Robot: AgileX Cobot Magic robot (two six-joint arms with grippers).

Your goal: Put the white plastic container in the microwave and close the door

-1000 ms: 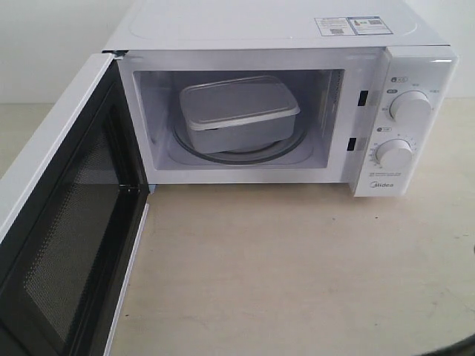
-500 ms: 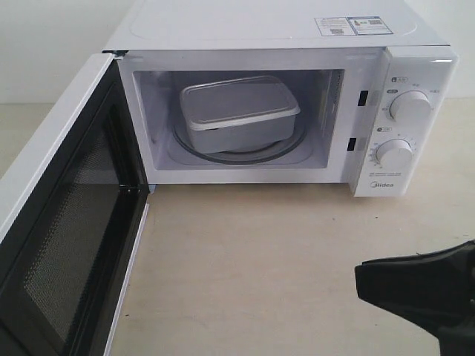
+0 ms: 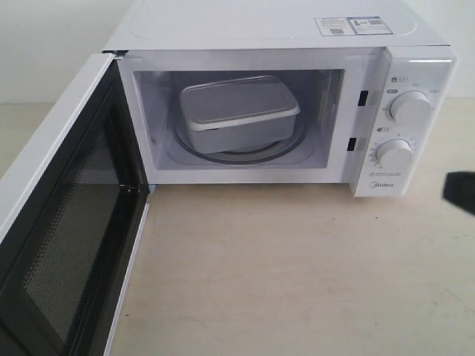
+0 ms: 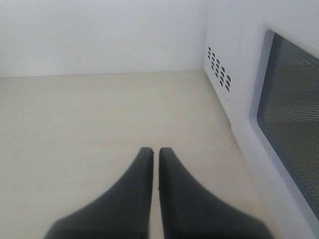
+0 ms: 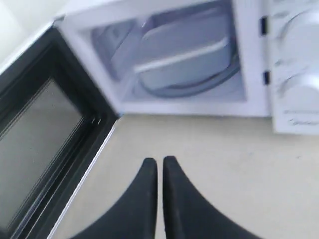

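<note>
Exterior view: the microwave (image 3: 267,26) stands with the door (image 3: 67,222) swung wide open. The white plastic container (image 3: 239,111) sits inside on the glass turntable (image 3: 289,148), lid on, so I cannot see whether it holds anything. A dark blurred piece of my right arm (image 3: 460,191) shows at the frame edge, well apart from the cavity and beside the panel with the two knobs (image 3: 410,106); it is too smeared to tell which part. The pale wooden table (image 3: 297,267) lies bare in front of the oven.

Left wrist view: the left gripper (image 4: 155,150) is clenched, fingers nearly touching, nothing between them. Ahead of it I see bare table and a plain white wall (image 4: 99,35). Off to its side is the door's outer face with its mesh window (image 4: 291,114), and past that a white side panel with vent slots (image 4: 219,69).

Right wrist view, blurred: the right gripper (image 5: 158,160) is clenched and empty, over the table. Straight ahead of it is the open cavity with the container on the turntable; the door's black inner frame (image 5: 75,149) lies to one side of the fingers
</note>
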